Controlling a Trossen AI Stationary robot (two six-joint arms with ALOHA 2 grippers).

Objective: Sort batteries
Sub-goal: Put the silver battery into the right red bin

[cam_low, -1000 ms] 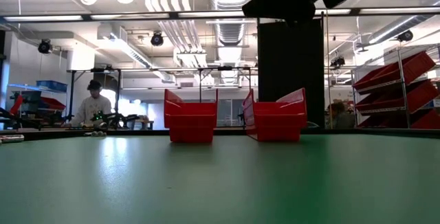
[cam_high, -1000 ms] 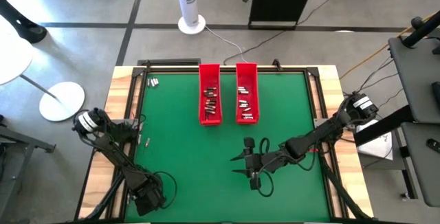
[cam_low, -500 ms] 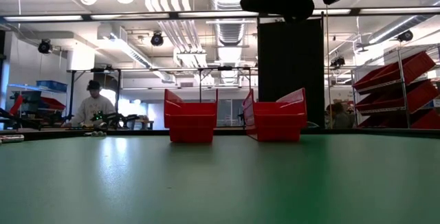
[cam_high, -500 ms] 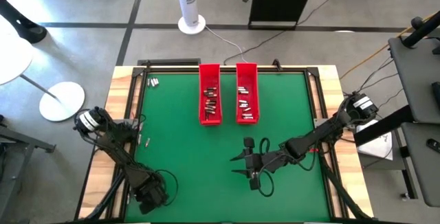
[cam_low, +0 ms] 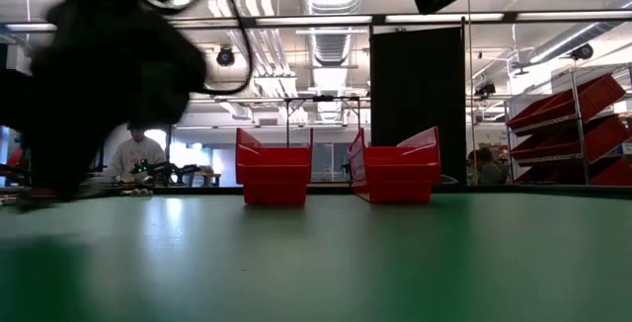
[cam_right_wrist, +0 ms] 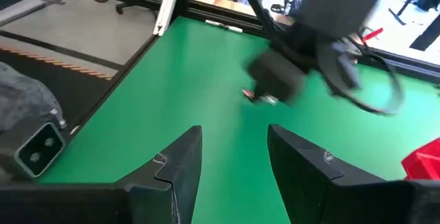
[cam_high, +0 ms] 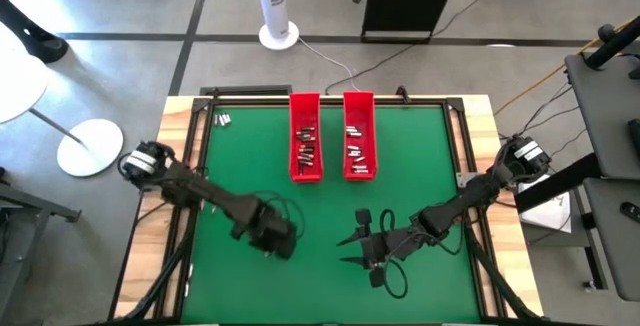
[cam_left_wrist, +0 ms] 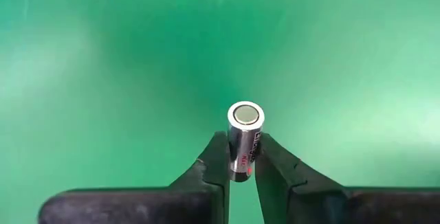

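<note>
My left gripper (cam_high: 277,242) hangs over the green mat left of the table's middle, shut on one small silvery battery (cam_left_wrist: 245,124). The right wrist view shows that gripper (cam_right_wrist: 278,80) with the battery (cam_right_wrist: 256,96) below it. My right gripper (cam_high: 352,248) stands open just right of the middle, its fingers level and pointing toward the left arm, with nothing between them (cam_right_wrist: 234,129). Several more batteries lie in two long red trays (cam_high: 306,151) (cam_high: 359,149) at the far middle. A few loose batteries (cam_high: 222,120) lie on the mat at the far left corner. My left gripper pinches the battery's round side (cam_left_wrist: 240,163) between its two fingertips, at the half away from the bright flat end cap (cam_left_wrist: 245,115). The fingers come from above, pointing steeply down. The battery looks lifted clear of the mat.
The green mat (cam_high: 260,176) is framed by a wooden border (cam_high: 180,136). The two red trays (cam_low: 274,172) (cam_low: 395,169) stand side by side at the far edge. A person (cam_low: 133,154) sits beyond the table on the left; red shelf bins (cam_low: 573,129) stand at the right.
My left gripper has swung from the table's near left corner toward the middle, going right and toward the far edge, rising a little and rolling at the wrist. Most of that move came in the last half second. It now fills the left of the low view as a dark blur.
</note>
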